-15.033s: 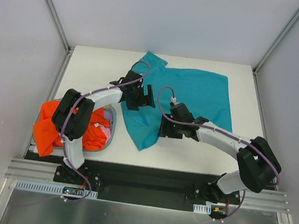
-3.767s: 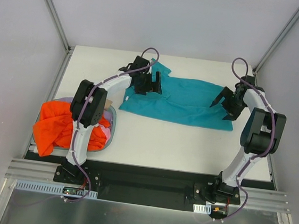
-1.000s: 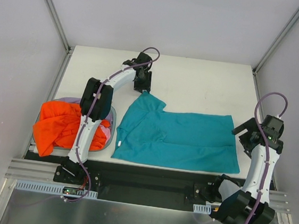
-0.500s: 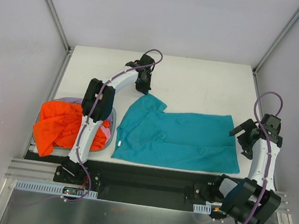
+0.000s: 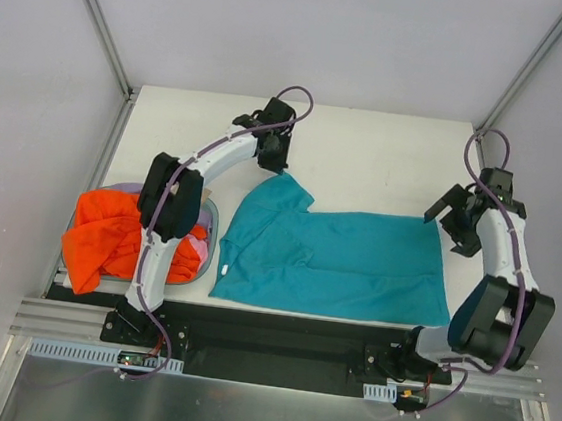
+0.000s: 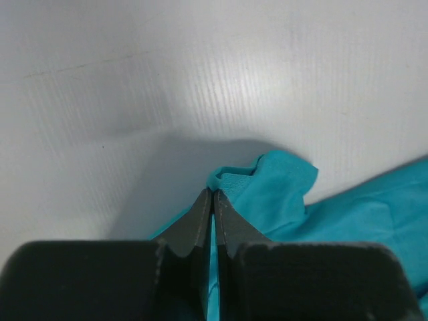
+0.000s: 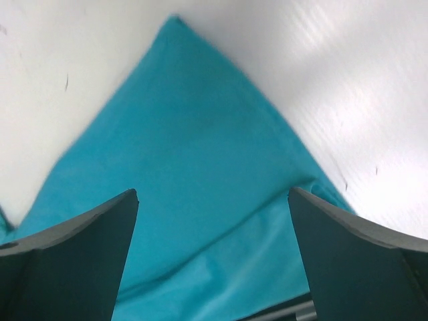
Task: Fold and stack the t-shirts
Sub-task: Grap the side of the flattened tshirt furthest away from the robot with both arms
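Note:
A teal t-shirt (image 5: 341,262) lies spread flat across the near middle of the table, with one pointed sleeve end reaching toward the back left. My left gripper (image 5: 276,166) is shut on that sleeve end; in the left wrist view, teal cloth (image 6: 277,190) shows pinched between the fingertips of the left gripper (image 6: 212,195). My right gripper (image 5: 449,220) hangs open over the shirt's far right corner. The right wrist view has the right gripper (image 7: 212,200) spread wide above the teal t-shirt (image 7: 187,147). An orange t-shirt (image 5: 108,233) and a lavender-pink one (image 5: 197,249) lie bundled at the left.
A grey tray (image 5: 212,254) at the table's left edge holds the orange and pink bundle, which spills over its near left side. Metal frame posts stand at the back corners. The black mounting rail (image 5: 277,343) runs along the near edge.
My left gripper has shut on the teal sleeve end. The right arm has swung away from the near right edge, back and inward, to the shirt's far right corner.

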